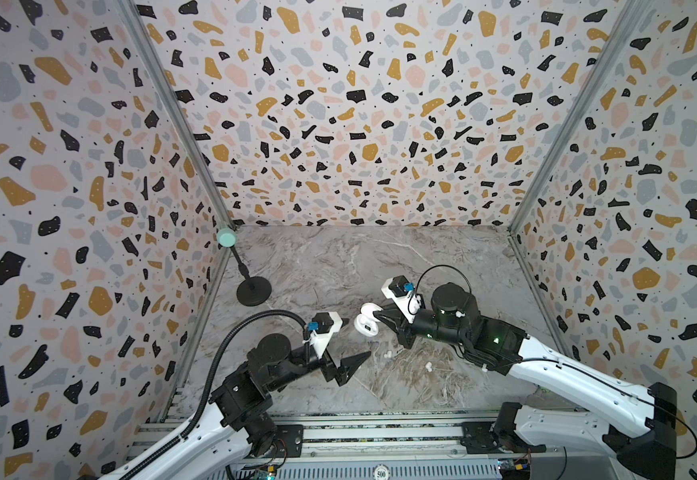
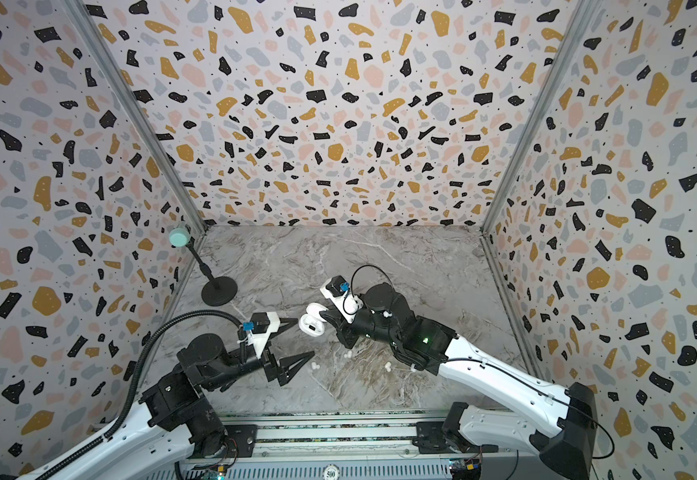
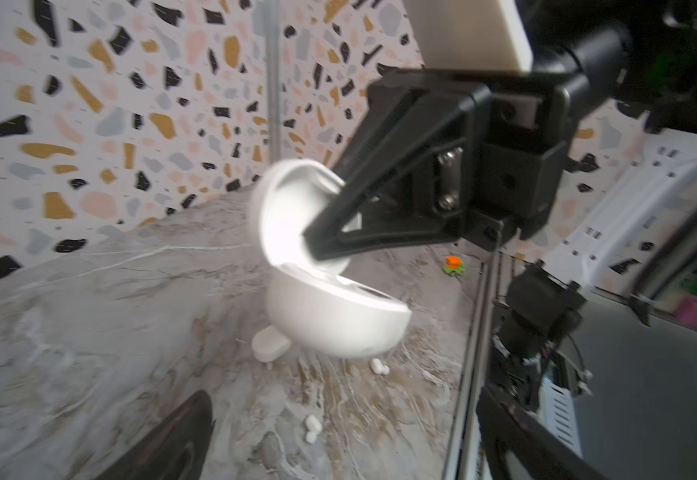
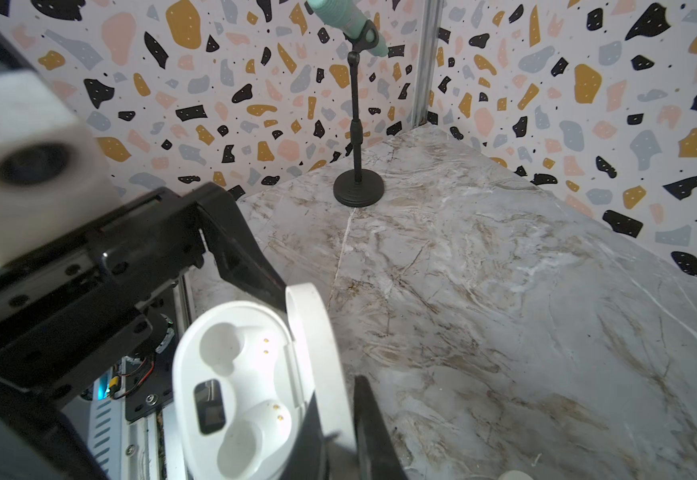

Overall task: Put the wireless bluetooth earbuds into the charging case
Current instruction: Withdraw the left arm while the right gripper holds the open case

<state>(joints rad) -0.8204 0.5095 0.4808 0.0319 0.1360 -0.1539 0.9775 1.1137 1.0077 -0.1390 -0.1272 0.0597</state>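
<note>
Right pincer tight on case lid

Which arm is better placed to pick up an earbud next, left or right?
Left. The left gripper is open, holds nothing and hangs near the earbuds lying on the table. The right gripper is shut on the lid of the open charging case.

Both arms wear white shells, black joints and looping black cables.

Robot lab booth: terrazzo-print walls, marble-look tabletop, aluminium rail
</note>
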